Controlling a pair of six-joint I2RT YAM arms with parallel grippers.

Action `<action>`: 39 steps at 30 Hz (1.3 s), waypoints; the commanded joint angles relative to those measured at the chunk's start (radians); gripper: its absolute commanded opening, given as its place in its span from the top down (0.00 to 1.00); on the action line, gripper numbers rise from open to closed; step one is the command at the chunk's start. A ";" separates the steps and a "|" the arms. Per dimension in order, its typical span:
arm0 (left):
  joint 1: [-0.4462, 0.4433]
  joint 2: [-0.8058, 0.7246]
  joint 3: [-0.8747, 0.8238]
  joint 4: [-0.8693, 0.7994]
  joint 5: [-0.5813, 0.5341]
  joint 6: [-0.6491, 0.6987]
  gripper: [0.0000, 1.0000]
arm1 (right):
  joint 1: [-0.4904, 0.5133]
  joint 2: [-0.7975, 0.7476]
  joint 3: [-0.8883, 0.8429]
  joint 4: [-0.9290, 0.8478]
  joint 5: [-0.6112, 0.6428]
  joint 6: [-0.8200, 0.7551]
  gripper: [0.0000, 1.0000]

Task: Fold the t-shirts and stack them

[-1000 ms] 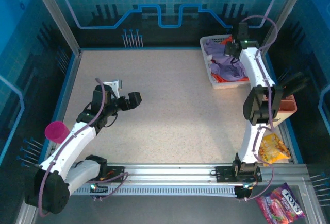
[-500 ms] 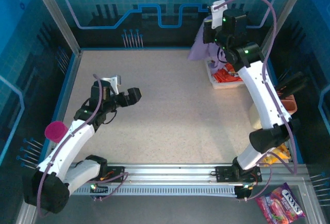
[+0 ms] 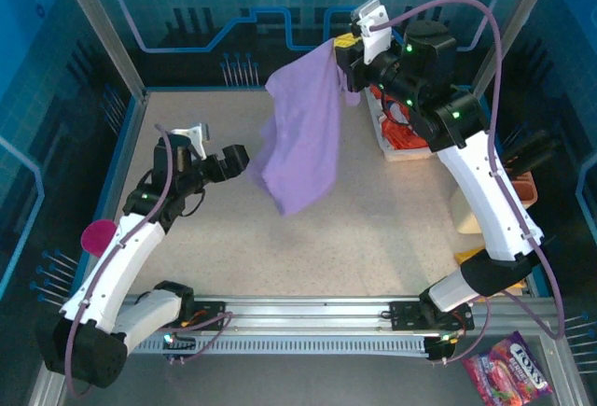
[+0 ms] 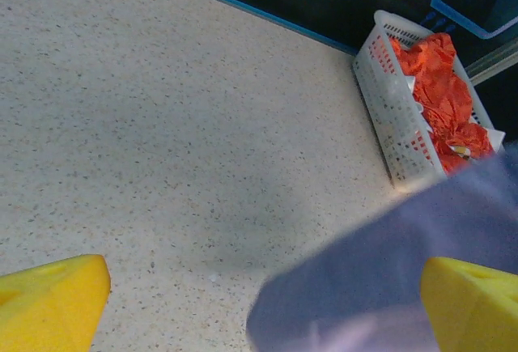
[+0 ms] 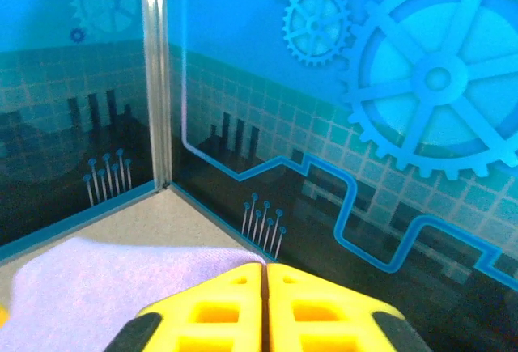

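The lavender t-shirt (image 3: 303,140) hangs in the air over the middle of the table, pinched at its top edge by my right gripper (image 3: 340,56), which is shut on it. The right wrist view has the yellow jaws pressed together (image 5: 265,275) with lavender cloth (image 5: 105,287) beside them. The orange-red t-shirt (image 3: 404,133) lies crumpled in the white slatted basket (image 3: 395,154) at the back right, and it is also in the left wrist view (image 4: 441,85). My left gripper (image 3: 238,159) is open just left of the hanging cloth's lower edge (image 4: 405,263), with nothing between its fingers.
A magenta cup (image 3: 98,236) stands at the table's left edge by the left arm. A peach container (image 3: 525,188) sits at the right edge. A snack bag (image 3: 511,369) lies outside the front rail. The basket (image 4: 388,101) stands against the back wall.
My right arm has lifted the lavender t-shirt out of the basket and swung it up and left over the table. The left gripper has risen a little.
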 commanded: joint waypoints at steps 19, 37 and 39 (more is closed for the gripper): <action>0.026 0.187 -0.057 0.019 0.167 -0.072 0.17 | 0.033 -0.016 -0.534 -0.222 0.044 0.121 0.17; -0.044 0.338 -0.026 0.069 0.137 -0.129 0.18 | 0.314 0.116 -0.845 -0.096 0.120 0.318 0.28; -0.047 0.330 -0.032 0.071 0.135 -0.132 0.18 | 0.314 0.155 -0.838 -0.087 0.142 0.334 0.34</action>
